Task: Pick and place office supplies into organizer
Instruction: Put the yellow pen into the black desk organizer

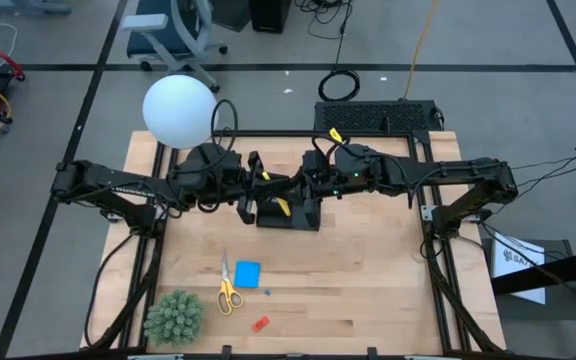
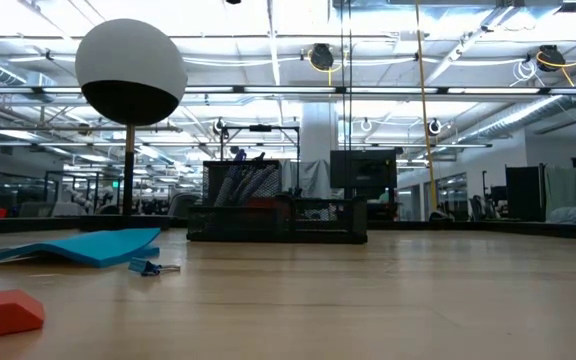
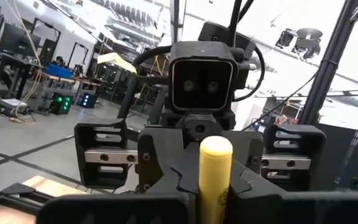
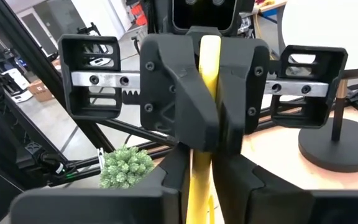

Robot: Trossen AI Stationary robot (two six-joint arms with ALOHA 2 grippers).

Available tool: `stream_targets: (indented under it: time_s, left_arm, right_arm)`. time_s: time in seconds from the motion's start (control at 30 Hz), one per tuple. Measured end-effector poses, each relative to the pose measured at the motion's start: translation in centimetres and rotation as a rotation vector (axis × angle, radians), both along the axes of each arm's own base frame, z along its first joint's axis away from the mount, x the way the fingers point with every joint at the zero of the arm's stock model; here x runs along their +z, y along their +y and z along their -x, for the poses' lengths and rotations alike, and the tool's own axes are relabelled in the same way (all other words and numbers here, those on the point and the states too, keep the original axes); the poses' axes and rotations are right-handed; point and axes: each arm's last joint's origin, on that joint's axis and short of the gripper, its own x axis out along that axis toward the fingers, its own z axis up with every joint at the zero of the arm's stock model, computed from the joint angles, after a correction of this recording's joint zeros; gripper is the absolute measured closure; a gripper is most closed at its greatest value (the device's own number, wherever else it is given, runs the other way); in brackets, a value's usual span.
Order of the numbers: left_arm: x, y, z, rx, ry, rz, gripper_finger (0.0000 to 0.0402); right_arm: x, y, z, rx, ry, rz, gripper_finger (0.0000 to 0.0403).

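Nearest the table-level lens: tiny red piece (image 2: pixel 3 312), flat on the wood, well away from both grippers. Just behind it, blue square note pad (image 2: pixel 78 247) with a small clip (image 2: pixel 153 267) beside its corner. From overhead, same cluster toward the table's front edge, far below where the tools meet: yellow-handled scissors (image 1: pixel 227 290) touching or just beside the note pad, red piece a little farther out, green spiky plant (image 1: pixel 174 317) at the front corner on the left arm's side.

Meeting tip to tip over the middle of the table: left gripper (image 1: pixel 260 181) and right gripper (image 1: pixel 309 186), facing each other, nearly level. Clamped between them, yellow pen (image 4: pixel 199 174). Left fingers (image 4: pixel 179 93) closed around its upper part, seen from the right wrist. Right fingers pressed against its lower stretch, one on each side. Rounded end of the pen poking up past the left gripper's own fingers in the left wrist view.

Directly beneath the joined grippers: black organizer (image 1: pixel 288 212), resting on the table. Dark pen shapes (image 2: pixel 246 184) leaning in its taller section, low tray section alongside.

Beyond the left gripper, toward the back edge: white lamp globe (image 1: pixel 179 111) on its thin stem.
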Motion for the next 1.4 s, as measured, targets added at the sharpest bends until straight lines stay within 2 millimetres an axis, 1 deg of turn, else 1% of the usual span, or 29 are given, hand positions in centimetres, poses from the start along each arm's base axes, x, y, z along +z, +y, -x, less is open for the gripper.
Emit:
stream_targets:
  time_s: [0.23,0.3,0.4,0.57,0.63,0.87,1.13,1.27,1.4]
  left_arm:
    - [0.9,0.0,0.9,0.006,-0.027,-0.01,0.0387]
    - [1.3,0.1,1.3,0.018,-0.048,-0.019,0.0387]
    - [1.9,0.2,1.9,0.033,-0.065,-0.002,0.0387]
    - [2.4,1.0,2.5,0.014,-0.096,0.147,0.0387]
    - [2.6,1.3,2.7,0.003,-0.108,0.201,0.0387]
    - [2.6,1.6,2.7,-0.098,-0.121,0.432,0.0387]
    - [1.7,1.5,2.3,-0.226,-0.035,0.791,0.0387]
    - [1.4,1.6,2.2,-0.271,0.005,0.901,0.0387]
    - [1.4,2.1,2.3,-0.29,-0.006,0.987,0.0387]
  right_arm:
    - [0.1,-0.1,0.4,0.002,0.018,0.008,0.0325]
    - [0.4,-0.2,1.2,0.0,0.039,0.019,0.0325]
    - [1.1,-0.4,2.0,-0.001,0.024,0.048,0.0326]
    - [2.3,-0.5,3.5,0.011,-0.005,0.13,0.0328]
    - [2.7,-0.5,3.8,0.02,-0.027,0.18,0.0328]
    - [2.8,-0.3,4.0,0.061,-0.042,0.339,0.0328]
    - [2.8,1.5,4.1,0.16,-0.078,0.66,0.0327]
    - [2.8,2.9,4.2,0.231,-0.111,0.841,0.0317]
    - [2.8,4.0,4.4,0.198,-0.092,1.041,0.0292]
